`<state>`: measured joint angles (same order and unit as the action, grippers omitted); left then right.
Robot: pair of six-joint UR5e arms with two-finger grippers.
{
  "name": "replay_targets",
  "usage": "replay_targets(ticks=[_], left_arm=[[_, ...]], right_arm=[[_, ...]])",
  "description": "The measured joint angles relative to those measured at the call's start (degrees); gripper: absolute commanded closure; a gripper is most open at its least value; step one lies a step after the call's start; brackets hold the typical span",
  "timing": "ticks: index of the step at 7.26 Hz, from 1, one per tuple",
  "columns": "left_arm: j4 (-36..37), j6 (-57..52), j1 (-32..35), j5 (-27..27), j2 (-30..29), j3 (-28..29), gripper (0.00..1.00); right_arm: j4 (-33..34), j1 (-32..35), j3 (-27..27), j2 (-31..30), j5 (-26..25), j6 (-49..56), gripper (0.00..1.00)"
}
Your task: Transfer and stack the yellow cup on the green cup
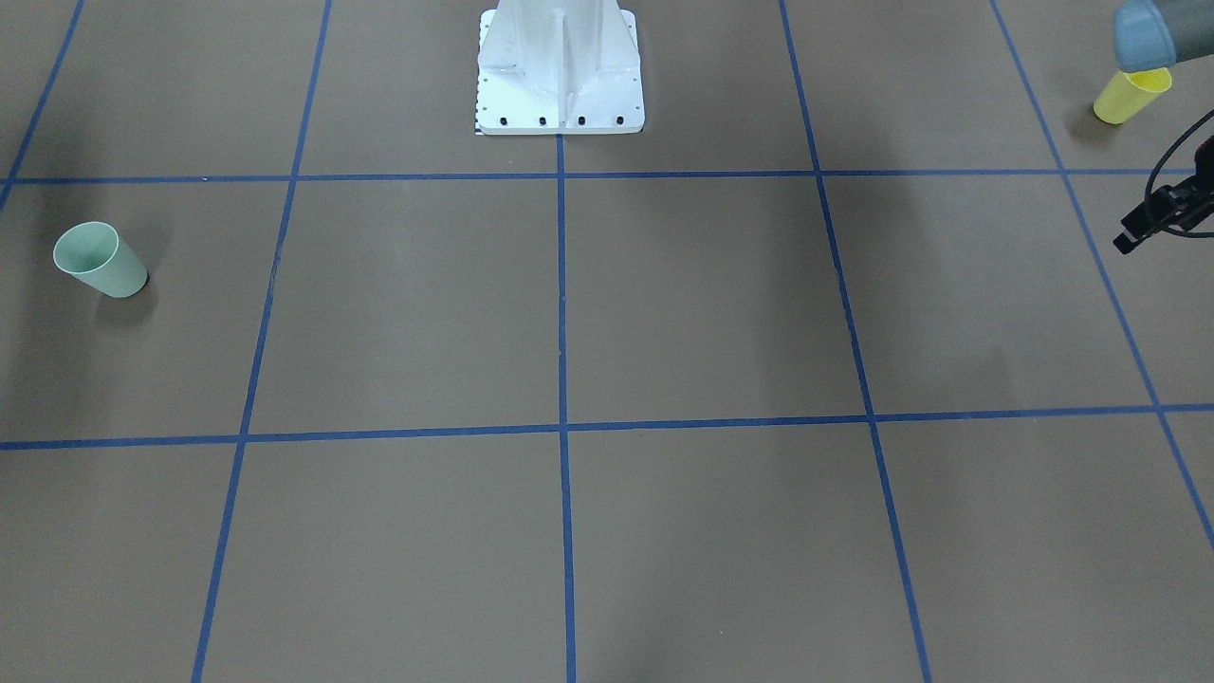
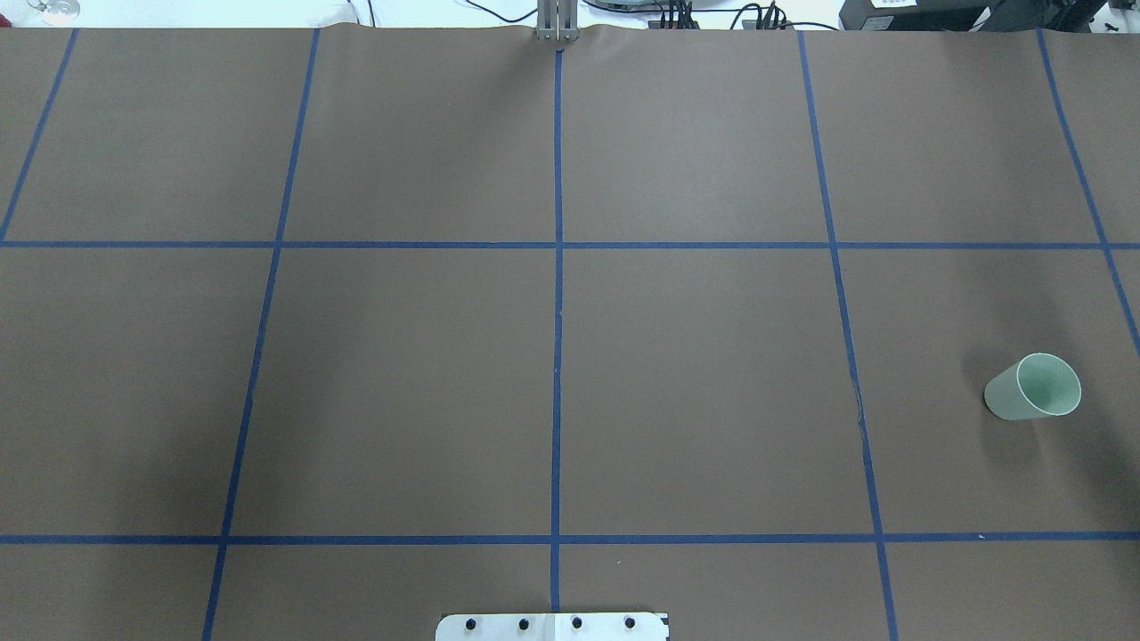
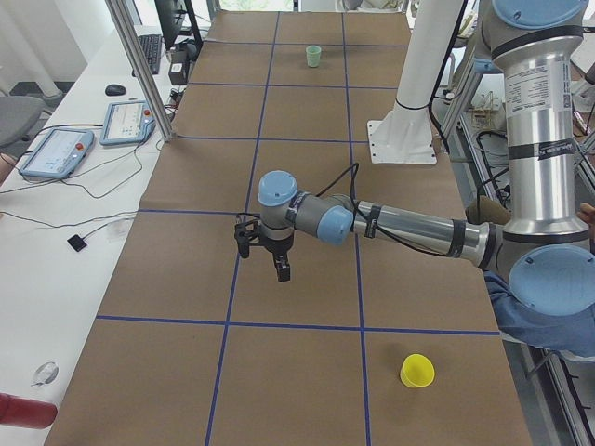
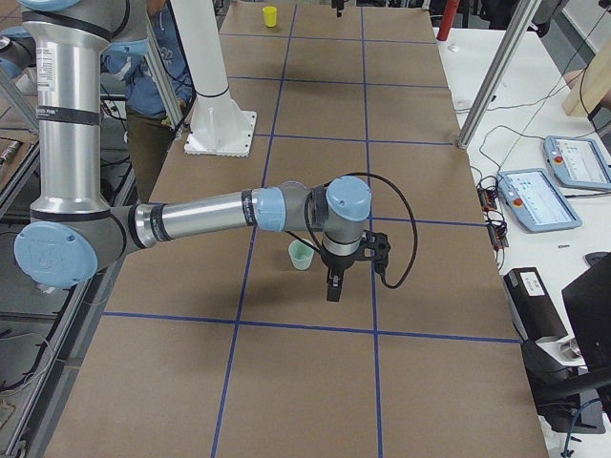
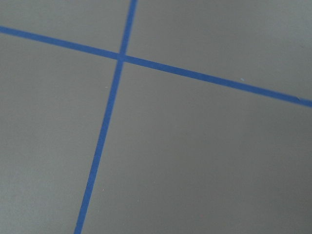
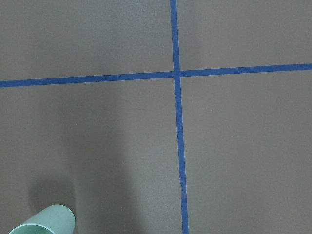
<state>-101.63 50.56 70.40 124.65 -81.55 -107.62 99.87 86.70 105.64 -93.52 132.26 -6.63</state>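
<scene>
Hovering left gripper (image 3: 277,269): above table (image 3: 307,139), open.
Right gripper (image 4: 332,291): near green cup (image 4: 302,255), likewise open.
Yellow cup (image 3: 416,371): upright, apart from both.

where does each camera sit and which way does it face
front-facing: across the table, facing the base; left arm at right edge
overhead: behind it, looking forward and down; base only
exterior left: table's left end; left arm near
exterior right: table's right end; right arm near
left wrist: down at the table; no body
right wrist: down too; no body
it and overhead share the green cup
</scene>
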Motion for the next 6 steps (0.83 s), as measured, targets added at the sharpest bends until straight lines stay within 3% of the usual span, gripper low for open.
replay_targets(ticks=[2,4,6], left_arm=[[-0.6,18.2,-6.4,-11.8,1.4,-0.3,0.00],[2.5,34.3,-12.6,-19.4,3.0,-0.4,0.00],[17.0,54.4,-21.5,-27.5,2.7,-1.9,0.00]], right_arm=[[-1.7,-0.7,0.4,0.0,0.1,0.0,0.00],[-2.0,-1.7,1.6,-0.1,0.6,0.0,0.00],[-1.8,-2.6,2.1,-0.3,1.9,0.0,0.00]])
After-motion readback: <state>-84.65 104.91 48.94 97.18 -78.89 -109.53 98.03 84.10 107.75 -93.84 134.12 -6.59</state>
